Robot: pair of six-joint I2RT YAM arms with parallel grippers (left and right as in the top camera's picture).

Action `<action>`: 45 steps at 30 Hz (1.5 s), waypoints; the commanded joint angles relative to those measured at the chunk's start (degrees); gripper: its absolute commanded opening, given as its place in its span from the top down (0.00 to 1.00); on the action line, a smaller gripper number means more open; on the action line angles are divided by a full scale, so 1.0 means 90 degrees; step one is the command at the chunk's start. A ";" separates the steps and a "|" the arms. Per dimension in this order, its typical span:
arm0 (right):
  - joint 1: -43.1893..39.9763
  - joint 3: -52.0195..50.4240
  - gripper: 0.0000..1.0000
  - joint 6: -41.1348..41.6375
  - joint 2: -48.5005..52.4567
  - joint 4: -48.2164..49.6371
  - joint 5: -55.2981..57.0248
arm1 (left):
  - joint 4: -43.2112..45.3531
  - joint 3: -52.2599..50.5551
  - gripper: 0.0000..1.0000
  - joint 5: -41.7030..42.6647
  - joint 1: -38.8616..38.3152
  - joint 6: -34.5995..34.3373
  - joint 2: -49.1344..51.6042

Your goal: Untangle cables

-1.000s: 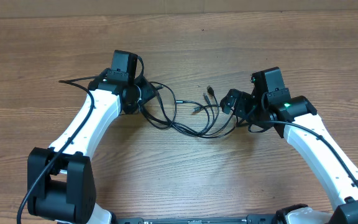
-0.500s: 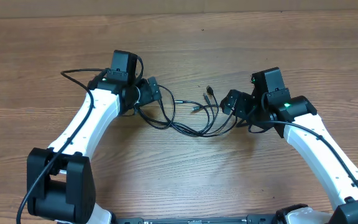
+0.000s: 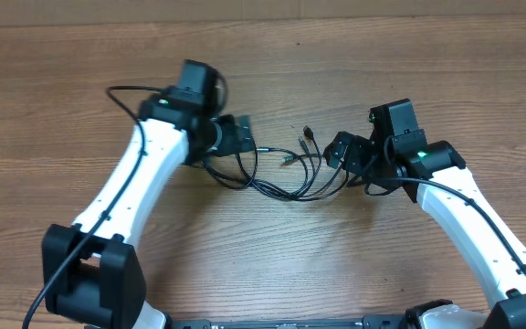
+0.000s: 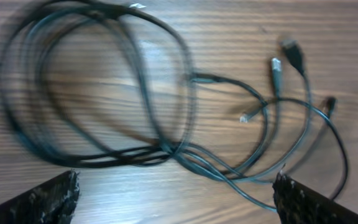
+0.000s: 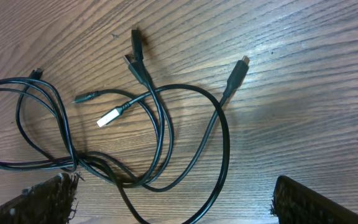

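Overhead, the cables (image 3: 281, 178) are lying in a loose tangle on the wooden counter (image 3: 272, 55), between the two arms. Their larger loops are sitting on the left side, and several plug ends (image 3: 307, 133) are fanning out toward the far edge near the middle.

The left end effector (image 3: 234, 137) is hanging over the left part of the tangle, just beside the loops. In the left wrist view its jaws are standing wide apart, with one finger (image 4: 45, 200) showing in each lower corner and nothing clamped between them. That view is blurring the cables (image 4: 185, 112), but it is showing a big oval coil on the left and thin strands trailing right to small plugs (image 4: 291, 53).

The right end effector (image 3: 341, 151) is sitting at the right end of the tangle, near the outermost strand. In the right wrist view its jaws are likewise spreading wide, and the fingers (image 5: 45, 199) are holding nothing. Below them the cables (image 5: 154, 124) are crossing each other in open loops, with a pale flat plug (image 5: 110, 116) lying inside one loop. The right end effector is not touching a strand; whether the left one is touching a strand cannot be told.
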 commanded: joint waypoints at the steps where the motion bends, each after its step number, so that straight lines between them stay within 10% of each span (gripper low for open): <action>1: 0.0024 0.0044 0.00 0.0022 -0.0053 0.0032 -0.0034 | 0.0204 0.0090 0.00 -0.1163 -0.0563 -0.1659 0.0061; 6: 0.0024 0.0044 0.00 0.0022 -0.0053 0.0204 -0.0034 | 0.0967 0.0090 0.00 -0.1596 -0.0656 -0.3883 0.0563; 15: 0.0024 0.0044 0.00 0.0019 -0.0053 0.0202 -0.0032 | 0.2725 0.0090 0.05 -0.1666 -0.0653 -0.4840 0.1712; 22: 0.0024 0.0044 0.00 0.0019 -0.0053 0.0199 -0.0032 | 0.2951 0.0090 0.31 -0.2140 -0.0653 -0.4896 0.2174; 26: 0.0024 0.0044 0.00 0.0019 -0.0053 0.0177 -0.0032 | 0.3317 0.0090 0.86 -0.2188 -0.0651 -0.4884 0.2472; 31: 0.0022 0.0044 0.00 0.0022 -0.0053 0.0180 -0.0034 | 0.3577 0.0435 0.96 -0.1540 -0.0602 -0.3645 0.2193; 38: 0.0022 0.0044 0.00 0.0022 -0.0053 0.0194 -0.0034 | 0.1503 0.2042 0.96 -0.0129 -0.0602 -0.1246 0.0709; 45: 0.0024 0.0044 0.00 -0.0012 -0.0053 0.0180 -0.0160 | -0.0277 0.2854 0.96 0.0070 -0.0602 -0.0976 -0.0838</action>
